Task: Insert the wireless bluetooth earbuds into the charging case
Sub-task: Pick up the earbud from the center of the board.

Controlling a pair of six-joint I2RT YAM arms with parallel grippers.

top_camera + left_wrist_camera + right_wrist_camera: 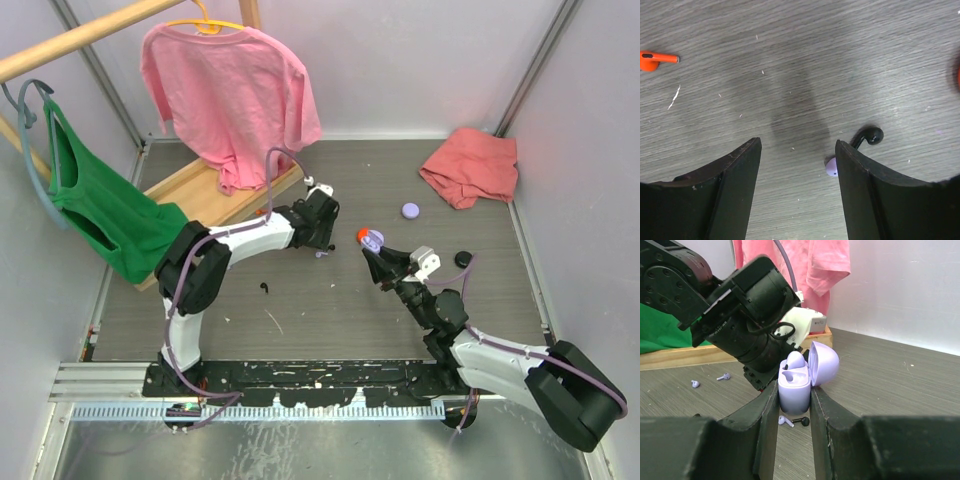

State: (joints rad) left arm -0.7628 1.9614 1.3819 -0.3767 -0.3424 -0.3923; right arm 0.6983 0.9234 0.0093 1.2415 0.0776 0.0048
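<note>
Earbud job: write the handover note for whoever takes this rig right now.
Left gripper: open, empty, over the table.
Right gripper: shut on the open lilac case, held upright.
Done: one lilac earbud looks seated in that case.
Loose on the table: a second lilac earbud and a black earbud by the left gripper; an orange-red earbud farther off.
Left: fill the other slot. A round lilac case and a black case wait on the table.
</note>
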